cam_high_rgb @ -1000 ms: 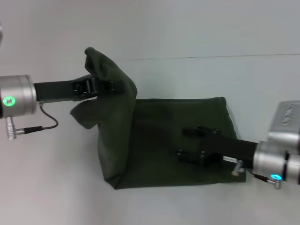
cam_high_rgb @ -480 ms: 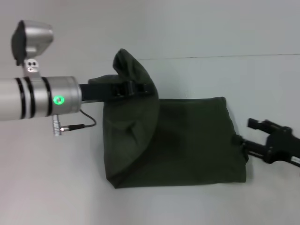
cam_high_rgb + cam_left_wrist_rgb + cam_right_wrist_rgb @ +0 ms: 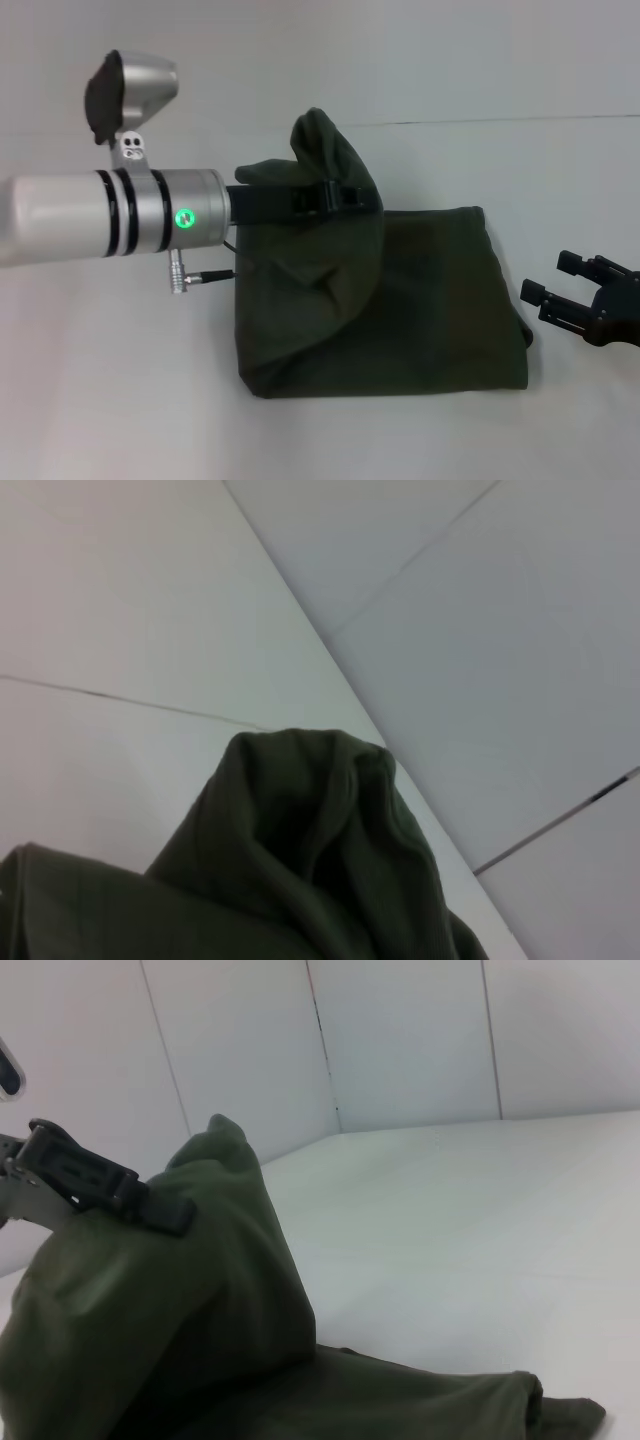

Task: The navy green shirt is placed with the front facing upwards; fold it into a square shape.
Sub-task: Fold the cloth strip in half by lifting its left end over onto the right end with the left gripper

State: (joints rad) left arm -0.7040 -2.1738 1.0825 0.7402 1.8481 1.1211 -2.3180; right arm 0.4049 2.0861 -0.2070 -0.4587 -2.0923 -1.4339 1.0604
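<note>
While the left gripper (image 3: 345, 197) pinches a raised fold of the navy green shirt (image 3: 420, 300) above the garment's left half (the rest lies flat on the white table (image 3: 120, 400)), a neat square needs that edge laid onto the right edge, corners aligned. The right gripper (image 3: 565, 292), fingers spread and empty, waits beside the shirt.

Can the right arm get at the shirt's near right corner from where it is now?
Probably yes. The right tool hangs open just beside the shirt, nothing between them; the left tool holds the raised fold farther left.
</note>
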